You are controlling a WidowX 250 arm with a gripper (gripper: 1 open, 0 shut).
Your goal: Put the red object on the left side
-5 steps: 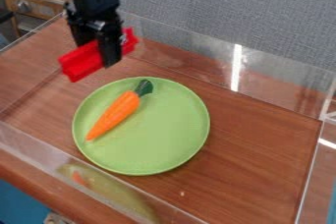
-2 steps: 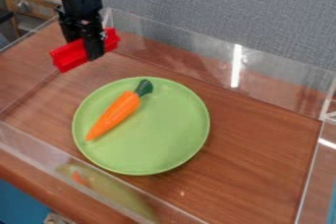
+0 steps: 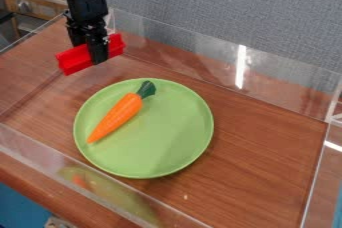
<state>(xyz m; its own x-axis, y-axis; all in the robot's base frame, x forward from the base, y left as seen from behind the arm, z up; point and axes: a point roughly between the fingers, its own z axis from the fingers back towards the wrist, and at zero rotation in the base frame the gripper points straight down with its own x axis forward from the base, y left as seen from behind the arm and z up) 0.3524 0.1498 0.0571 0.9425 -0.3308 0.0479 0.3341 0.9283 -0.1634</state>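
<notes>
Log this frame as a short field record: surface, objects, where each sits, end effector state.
surface: wooden table inside clear walls
red object: upper left of the view, clamped by the end effector
end effector: shut on the red object, pointing down
green plate: centre of table
carrot: lying on the plate's left half, green top toward the back

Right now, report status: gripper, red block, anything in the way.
Gripper shut on the red object, held just above the table, left of the green plate. Carrot lies on the plate. Nothing below the block.
</notes>
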